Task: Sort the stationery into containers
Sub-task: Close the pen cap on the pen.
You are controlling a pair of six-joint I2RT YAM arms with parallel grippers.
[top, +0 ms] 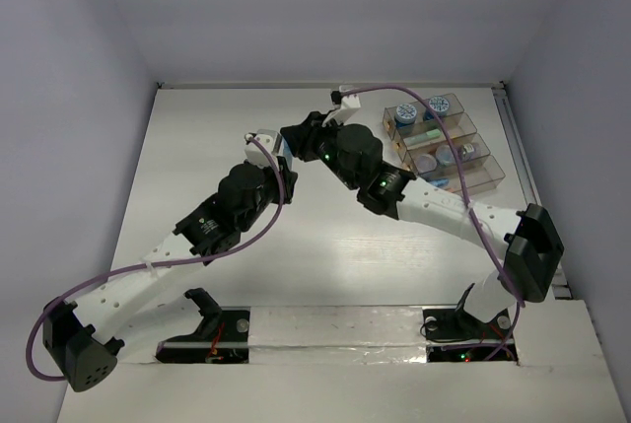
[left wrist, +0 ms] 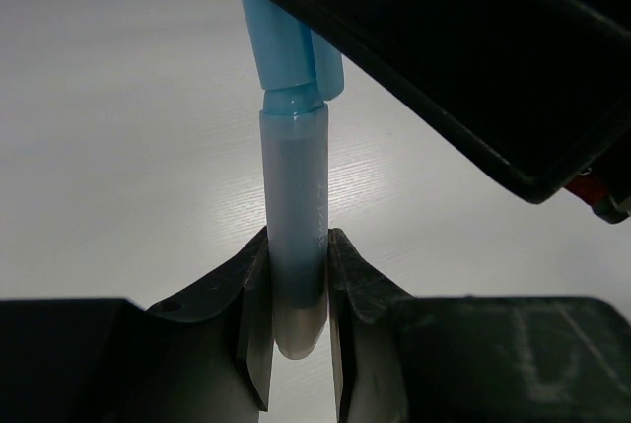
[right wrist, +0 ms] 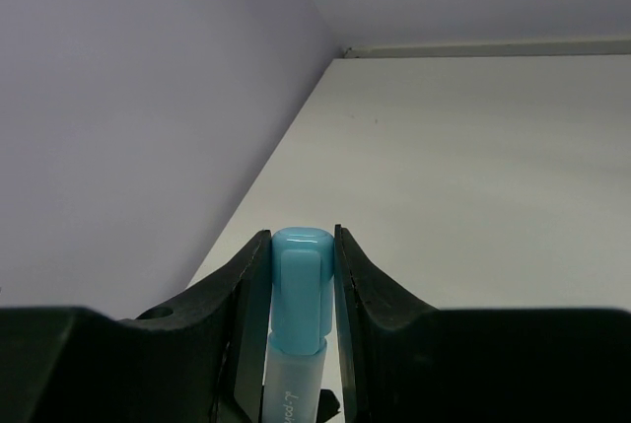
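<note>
1. The left gripper point(left wrist: 299, 280) is clamped on the clear barrel end of the light-blue stick point(left wrist: 294, 186). The right gripper point(right wrist: 301, 265) pinches its capped end.
2. The stick's long axis runs straight from one pair of jaws to the other, over the middle of the table point(top: 197, 167).
3. The containers point(top: 496, 175) sit far right, nearer the right arm, so the left would likely release first.

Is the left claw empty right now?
No, the left claw is shut around the lower end of the frosted plastic stick with a light-blue cap.
</note>
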